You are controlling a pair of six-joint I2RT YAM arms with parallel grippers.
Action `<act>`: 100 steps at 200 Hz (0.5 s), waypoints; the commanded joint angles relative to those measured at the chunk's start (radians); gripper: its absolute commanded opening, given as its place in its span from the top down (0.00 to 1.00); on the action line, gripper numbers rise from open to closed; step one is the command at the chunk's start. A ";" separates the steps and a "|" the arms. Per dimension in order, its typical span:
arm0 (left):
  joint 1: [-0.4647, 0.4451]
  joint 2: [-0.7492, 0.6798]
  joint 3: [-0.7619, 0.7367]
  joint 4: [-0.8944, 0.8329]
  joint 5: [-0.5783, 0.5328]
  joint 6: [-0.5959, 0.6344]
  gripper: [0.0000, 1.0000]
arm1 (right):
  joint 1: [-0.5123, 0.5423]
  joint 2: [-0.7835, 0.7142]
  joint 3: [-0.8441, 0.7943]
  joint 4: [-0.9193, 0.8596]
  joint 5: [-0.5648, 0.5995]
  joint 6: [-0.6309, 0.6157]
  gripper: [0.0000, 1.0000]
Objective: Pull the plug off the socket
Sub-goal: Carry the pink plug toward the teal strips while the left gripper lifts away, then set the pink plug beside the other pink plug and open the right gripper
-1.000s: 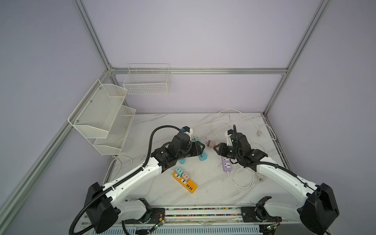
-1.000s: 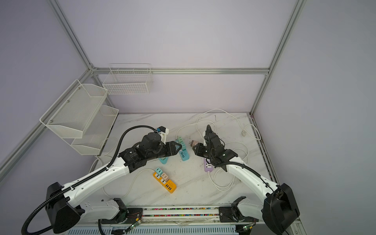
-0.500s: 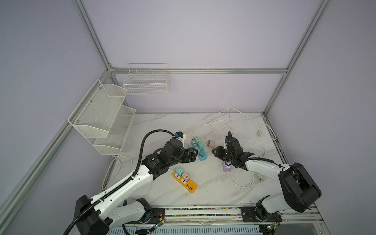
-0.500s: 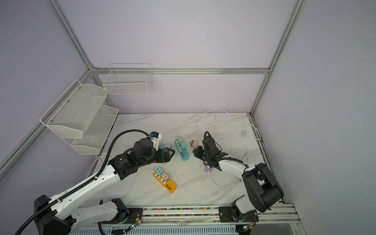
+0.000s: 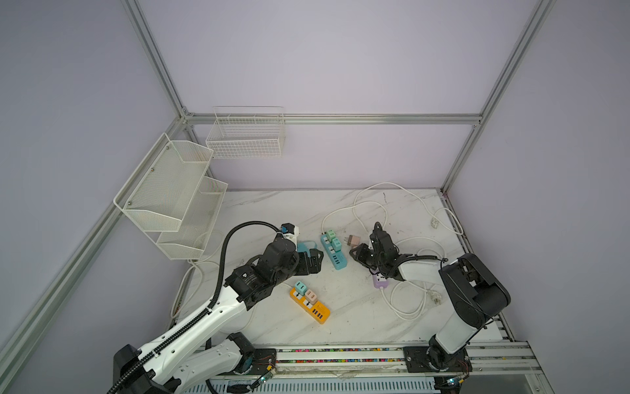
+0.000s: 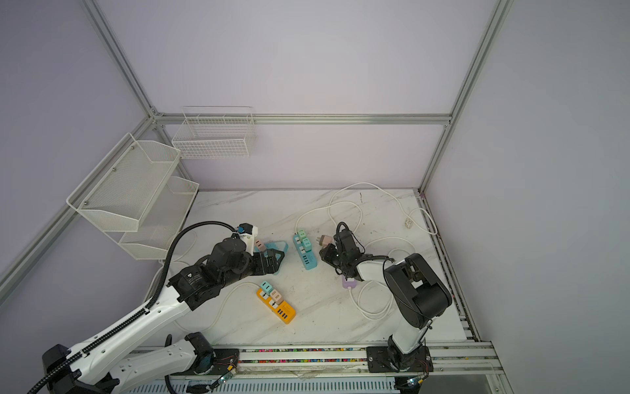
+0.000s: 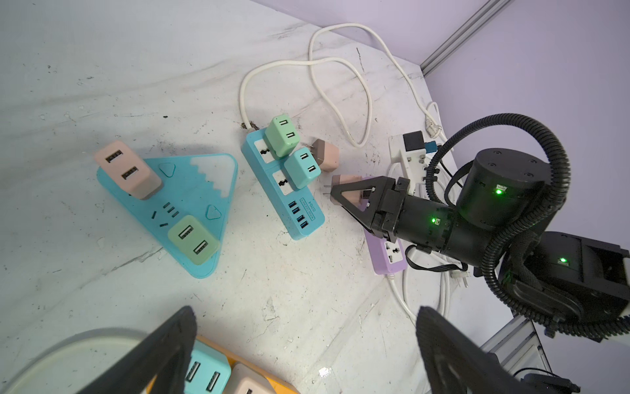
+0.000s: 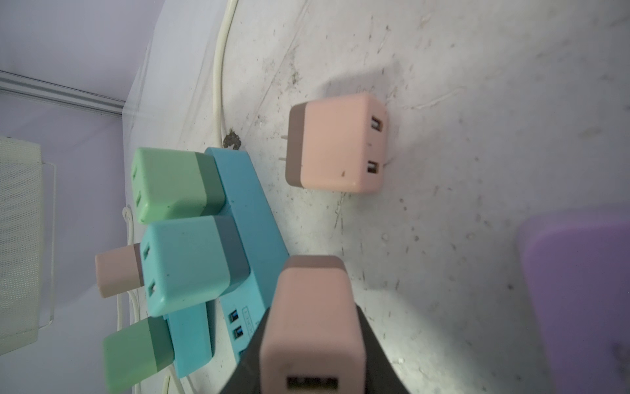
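Observation:
My right gripper [image 8: 312, 354] is shut on a pink plug [image 8: 312, 300], held just above the table with its prongs free of any socket. The purple socket strip [image 7: 388, 252] lies under and just in front of that gripper [image 5: 357, 254], its far end hidden by the wrist. My left gripper [image 7: 306, 351] stands wide open with nothing between its fingers [image 7: 163, 348]. In both top views it hovers [image 5: 314, 261] over the triangular teal socket [image 7: 184, 201], left of the long teal strip [image 5: 333, 250].
A second pink plug [image 8: 337, 145] lies loose beside the teal strip, which carries a green and a teal plug. The triangular socket holds a pink and a green plug. An orange strip [image 5: 310, 303] with two plugs lies nearer the front. White cables [image 5: 405, 300] loop at right.
My left gripper has opened wide and drawn back to the left. The right arm has folded down and its gripper has shifted left with the pink plug.

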 commanded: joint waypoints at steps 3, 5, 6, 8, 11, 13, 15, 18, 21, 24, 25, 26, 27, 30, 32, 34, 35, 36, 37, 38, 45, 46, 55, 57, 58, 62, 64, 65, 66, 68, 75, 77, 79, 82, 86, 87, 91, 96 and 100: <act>0.010 -0.008 -0.028 0.001 -0.018 0.026 0.00 | -0.003 0.042 0.045 0.049 -0.018 0.021 0.72; 0.010 -0.008 -0.027 -0.001 -0.018 0.026 0.00 | -0.003 0.045 0.048 0.047 -0.018 0.020 0.72; 0.010 -0.008 -0.028 -0.001 -0.018 0.026 0.00 | -0.003 0.046 0.049 0.047 -0.019 0.020 0.72; 0.011 -0.009 -0.029 -0.001 -0.018 0.026 0.00 | -0.003 0.051 0.052 0.045 -0.018 0.019 0.72; 0.011 -0.009 -0.030 -0.002 -0.018 0.026 0.00 | -0.003 0.053 0.053 0.044 -0.018 0.018 0.72; 0.011 -0.009 -0.030 -0.003 -0.018 0.026 0.00 | -0.003 0.056 0.056 0.044 -0.017 0.017 0.72; 0.013 -0.009 -0.031 -0.003 -0.019 0.027 0.00 | -0.003 0.059 0.058 0.042 -0.016 0.016 0.71; 0.012 -0.009 -0.033 -0.003 -0.018 0.027 0.00 | -0.003 0.061 0.060 0.042 -0.016 0.015 0.71; 0.013 -0.009 -0.034 -0.004 -0.018 0.027 0.00 | -0.003 0.064 0.062 0.039 -0.015 0.015 0.71; 0.014 -0.009 -0.033 -0.005 -0.017 0.027 0.00 | -0.003 0.066 0.065 0.038 -0.015 0.014 0.71; 0.014 -0.009 -0.034 -0.005 -0.017 0.027 0.00 | -0.002 0.069 0.067 0.037 -0.015 0.012 0.70; 0.014 -0.009 -0.034 -0.005 -0.017 0.027 0.00 | -0.002 0.069 0.067 0.037 -0.015 0.012 0.70; 0.015 -0.009 -0.034 -0.006 -0.017 0.027 0.00 | -0.003 0.070 0.068 0.037 -0.015 0.012 0.70; 0.016 -0.009 -0.035 -0.008 -0.020 0.027 0.00 | -0.003 0.073 0.071 0.036 -0.015 0.011 0.69; 0.016 -0.010 -0.035 -0.008 -0.020 0.027 0.00 | -0.003 0.074 0.072 0.036 -0.016 0.011 0.69; 0.016 -0.011 -0.035 -0.008 -0.020 0.027 0.00 | -0.003 0.076 0.074 0.035 -0.016 0.009 0.69; 0.016 -0.011 -0.036 -0.009 -0.020 0.027 0.00 | -0.003 0.077 0.075 0.034 -0.016 0.009 0.69; 0.016 -0.011 -0.036 -0.010 -0.020 0.027 0.00 | -0.003 0.078 0.076 0.034 -0.017 0.008 0.69; 0.017 -0.011 -0.036 -0.011 -0.020 0.028 0.00 | -0.003 0.080 0.077 0.033 -0.018 0.007 0.68; 0.017 -0.011 -0.036 -0.010 -0.020 0.026 0.00 | -0.002 0.082 0.079 0.032 -0.017 0.007 0.68; 0.019 -0.012 -0.039 -0.010 -0.019 0.026 0.00 | -0.003 0.086 0.085 0.026 -0.018 0.001 0.67; 0.019 -0.012 -0.039 -0.010 -0.019 0.026 0.00 | -0.002 0.088 0.087 0.023 -0.017 -0.001 0.67; 0.020 -0.014 -0.042 -0.008 -0.018 0.026 0.00 | -0.003 0.094 0.094 0.016 -0.014 -0.005 0.66; 0.021 -0.014 -0.043 -0.007 -0.018 0.027 0.00 | -0.003 0.095 0.095 0.015 -0.014 -0.006 0.66; 0.021 -0.014 -0.043 -0.007 -0.018 0.027 0.00 | -0.003 0.097 0.095 0.014 -0.013 -0.007 0.65; 0.022 -0.014 -0.044 -0.007 -0.018 0.028 0.00 | -0.003 0.100 0.097 0.013 -0.012 -0.007 0.65; 0.023 -0.013 -0.044 -0.007 -0.018 0.028 0.00 | -0.003 0.100 0.097 0.013 -0.012 -0.006 0.65; 0.023 -0.013 -0.044 -0.008 -0.018 0.029 0.00 | -0.003 0.101 0.097 0.013 -0.013 -0.006 0.64; 0.024 -0.013 -0.044 -0.008 -0.018 0.029 0.00 | -0.003 0.101 0.097 0.013 -0.013 -0.007 0.64; 0.024 -0.013 -0.043 -0.008 -0.018 0.029 0.00 | -0.003 0.102 0.097 0.013 -0.013 -0.007 0.64; 0.027 -0.013 -0.043 -0.009 -0.015 0.029 0.00 | -0.003 0.106 0.101 0.011 -0.013 -0.009 0.62; 0.027 -0.013 -0.044 -0.009 -0.014 0.029 0.00 | -0.003 0.107 0.102 0.010 -0.013 -0.010 0.61; 0.028 -0.014 -0.044 -0.009 -0.014 0.029 0.00 | -0.003 0.109 0.104 0.008 -0.013 -0.011 0.60; 0.029 -0.014 -0.044 -0.009 -0.013 0.029 0.00 | -0.003 0.110 0.107 0.005 -0.013 -0.013 0.60; 0.029 -0.014 -0.043 -0.009 -0.011 0.028 0.00 | -0.003 0.112 0.107 0.001 -0.011 -0.016 0.58; 0.029 -0.015 -0.043 -0.009 -0.011 0.027 0.00 | -0.003 0.112 0.108 -0.001 -0.011 -0.017 0.58; 0.030 -0.016 -0.044 -0.009 -0.009 0.027 0.00 | -0.002 0.114 0.111 -0.008 -0.008 -0.020 0.58; 0.031 -0.017 -0.045 -0.009 -0.007 0.027 0.00 | -0.002 0.115 0.115 -0.022 -0.002 -0.024 0.57; 0.032 -0.019 -0.045 -0.009 -0.006 0.027 0.00 | -0.003 0.115 0.118 -0.032 0.004 -0.029 0.57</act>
